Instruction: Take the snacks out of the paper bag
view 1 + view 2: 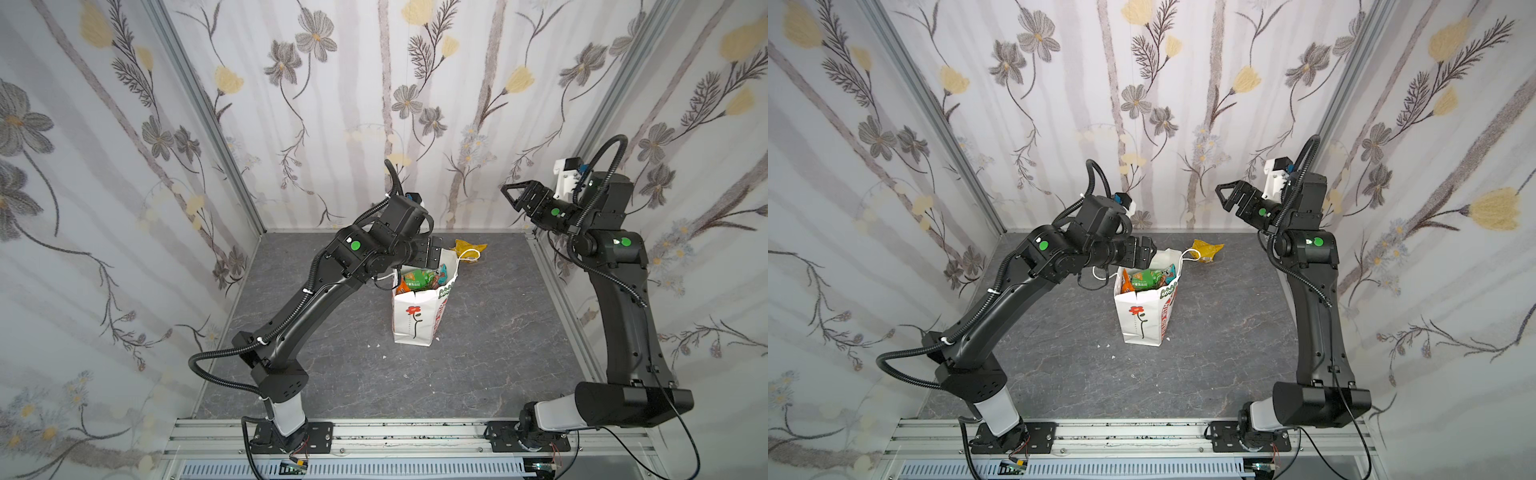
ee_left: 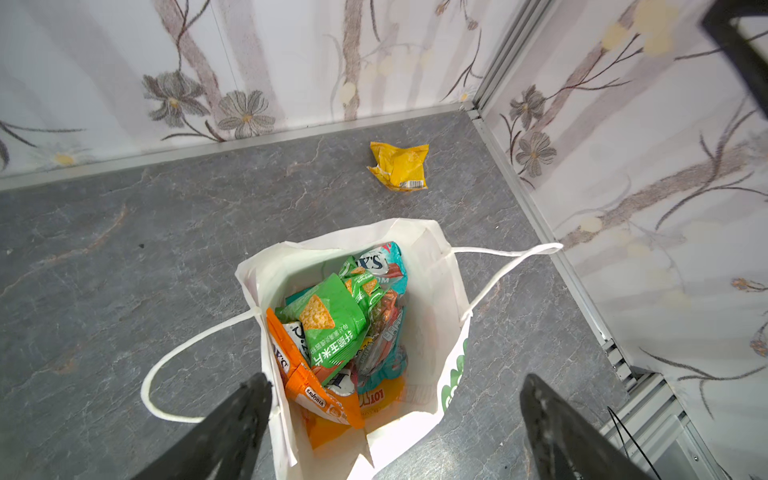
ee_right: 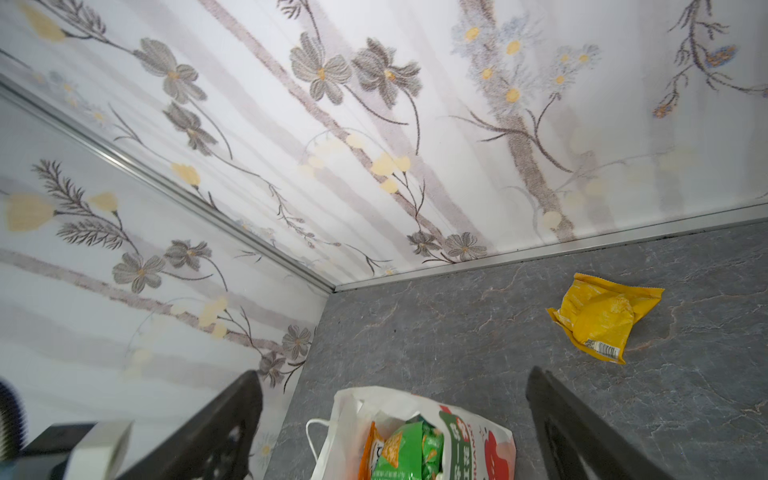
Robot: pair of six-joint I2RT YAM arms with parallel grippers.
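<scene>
The white paper bag (image 1: 411, 324) (image 1: 1140, 322) stands upright mid-table with its mouth open, red flower on the front. Inside lie several snacks: a green packet (image 2: 332, 328) on top, an orange one (image 2: 316, 390) and a teal one (image 2: 392, 266). A yellow snack packet (image 1: 469, 249) (image 1: 1206, 250) (image 2: 399, 166) (image 3: 602, 320) lies on the table behind the bag. My left gripper (image 1: 432, 257) (image 2: 395, 376) hangs open just above the bag's mouth, holding nothing. My right gripper (image 1: 508, 192) (image 3: 393, 370) is raised high at the back right, open and empty.
The bag's cord handles (image 2: 507, 266) (image 2: 166, 365) flop outward on both sides. Flowered walls close in the back and both sides. An aluminium rail (image 1: 415, 436) runs along the front edge. Small white crumbs (image 1: 376, 345) lie before the bag.
</scene>
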